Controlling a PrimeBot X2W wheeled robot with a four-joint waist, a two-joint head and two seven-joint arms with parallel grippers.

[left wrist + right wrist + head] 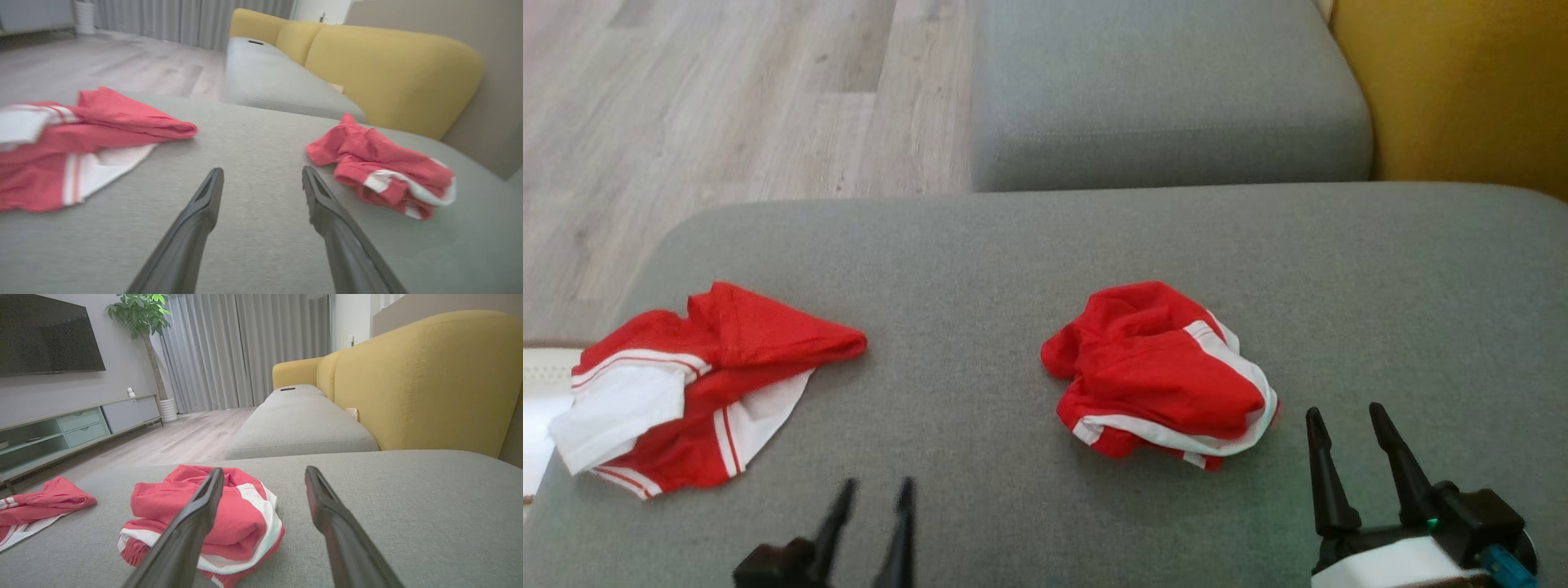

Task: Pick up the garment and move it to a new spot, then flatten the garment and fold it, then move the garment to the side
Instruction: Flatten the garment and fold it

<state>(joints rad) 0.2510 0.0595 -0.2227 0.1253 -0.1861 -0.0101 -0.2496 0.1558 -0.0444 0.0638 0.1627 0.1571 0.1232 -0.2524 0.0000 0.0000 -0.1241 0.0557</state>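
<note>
**Head view:** A crumpled red-and-white fabric garment (1164, 371) is being observed lying bunched on the wide grey upholstered sofa cushion (980, 278), right of centre. A second red-and-white garment (698, 384), more spread out, is being observed near the cushion's left edge, well apart from the first. The left claw (878, 486) is being held at the lower edge, blurred, with its fingers slightly parted and nothing gripped. The right claw (1344, 411) is being held released at the lower right, near the crumpled garment but apart from it.

**Left wrist view:** The left claw (262, 170) is being held open over bare cushion. The crumpled garment (380, 167) is being shown at that view's right and the spread one (81, 143) at its left.

**Right wrist view:** The right claw (264, 471) is being held open and empty. One finger is being seen in front of the crumpled garment (245, 522); contact cannot be told. The spread garment (45, 498) is being shown at the far left.
</note>
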